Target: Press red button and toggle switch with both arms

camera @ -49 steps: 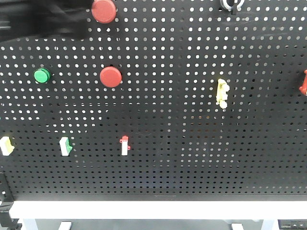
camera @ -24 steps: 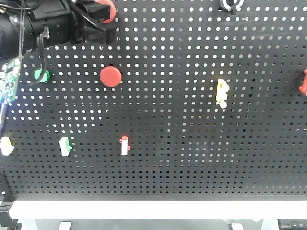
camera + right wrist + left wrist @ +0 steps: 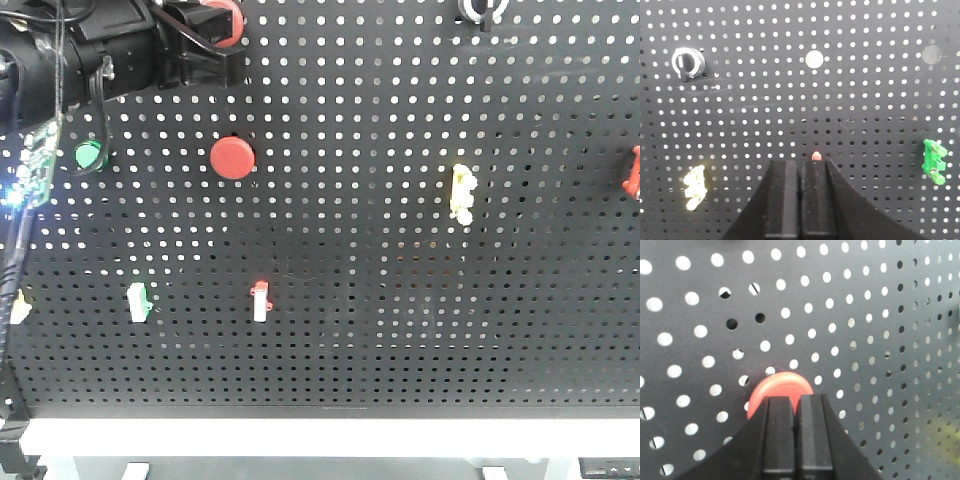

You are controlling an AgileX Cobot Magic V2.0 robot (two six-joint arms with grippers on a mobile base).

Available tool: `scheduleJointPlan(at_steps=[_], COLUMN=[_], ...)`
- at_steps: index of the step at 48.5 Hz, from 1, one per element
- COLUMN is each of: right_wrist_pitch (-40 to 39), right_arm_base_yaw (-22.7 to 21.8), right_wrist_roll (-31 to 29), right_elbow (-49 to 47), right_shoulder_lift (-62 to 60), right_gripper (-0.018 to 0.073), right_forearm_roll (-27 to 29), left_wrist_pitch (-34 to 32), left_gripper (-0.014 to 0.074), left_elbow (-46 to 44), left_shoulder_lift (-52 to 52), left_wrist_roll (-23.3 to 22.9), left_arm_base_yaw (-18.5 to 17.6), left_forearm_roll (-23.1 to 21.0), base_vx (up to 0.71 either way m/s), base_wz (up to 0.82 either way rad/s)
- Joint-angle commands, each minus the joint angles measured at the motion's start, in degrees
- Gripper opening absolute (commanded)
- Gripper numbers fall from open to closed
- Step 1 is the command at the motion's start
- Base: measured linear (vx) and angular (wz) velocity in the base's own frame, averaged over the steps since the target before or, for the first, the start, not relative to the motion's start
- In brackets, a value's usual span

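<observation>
Both tools clenched empty, my left tool point(image 3: 796, 401) is pressing at the red button point(image 3: 781, 384); next my right tool point(image 3: 801, 165) must push forward onto the toggle switch point(image 3: 816, 156).

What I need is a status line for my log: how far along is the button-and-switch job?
Done: nothing visibly. In hand: the shut left end effector has its tips at the upper red button; contact is unclear. The shut right end effector points at the red toggle switch, seemingly short of it. Left: confirm the press, flip the switch.
</observation>
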Motion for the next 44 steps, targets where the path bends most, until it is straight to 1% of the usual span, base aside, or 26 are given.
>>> scheduleJointPlan(at_steps=[1,7,12,19,23,25,27,30,33,38,41,44], right_wrist_pitch=[-4.00,-3.68,-3.01,-0.70,1.60,2.25,2.68,3.08,3.08,3.08,3.08,3.08], right_arm_base_yaw=[-0.10,-0.09,-0.09,-0.04,0.22,1.13,3.05,7.28,11.73,18.87,21.06,22.09], right_wrist_roll=[0.34,-0.51,-3.64,-8.31,-12.41,-14.69,-17.72,-21.78,-24.00,-24.10,-23.86,-22.93], right_elbow=[-1.91,-1.91,-2.11,-5.10,-8.45,-10.49,-12.55,-15.29,-18.25,-23.24,-26.75,-29.99], right_shoulder_lift=[0.42,0.42,0.42,2.94,5.87,7.71,9.66,12.38,16.10,22.40,26.46,29.76], right_gripper=[-0.0003,-0.0003,-0.0003,-0.0003,-0.0003,-0.0003,-0.0003,-0.0003,-0.0003,-0.0003,-0.0003,-0.0003], right_forearm_roll=[0.79,0.84,0.84,2.35,5.07,6.89,8.75,10.85,11.38,10.26,9.58,9.65], left_wrist_pitch=[-3.07,1.39,2.81,0.72,-1.71,-3.44,-5.17,-7.25,-8.64,-8.09,-6.62,-4.45], left_gripper=[0.0002,0.0002,0.0002,0.0002,0.0002,0.0002,0.0002,0.0002,0.0002,0.0002,0.0002,0.0002], left_elbow=[-1.50,-0.73,3.71,14.89,22.25,26.04,29.48,33.75,36.43,38.75,39.26,39.38], left_shoulder_lift=[-2.98,-8.21,-13.51,-22.78,-27.43,-30.46,-32.80,-35.42,-37.87,-40.24,-41.34,-42.06], left_wrist_roll=[-0.44,-0.67,-0.67,-0.38,-0.38,-0.42,-0.49,-0.55,-0.55,-1.56,-1.96,-1.96], left_arm_base_yaw=[0.93,0.93,0.93,0.93,0.93,0.93,0.93,0.93,0.93,0.93,0.93,0.93], left_forearm_roll=[-0.03,-0.10,-0.06,-0.04,-0.04,-0.04,-0.04,-0.09,-0.09,-0.09,-0.09,-0.04], base_vx=[0.00,0.00,0.00,0.00,0.00,0.00,0.00,0.00,0.00,0.00,0.00,0.00], base_wz=[0.00,0.00,0.00,0.00,0.00,0.00,0.00,0.00,0.00,0.00,0.00,0.00])
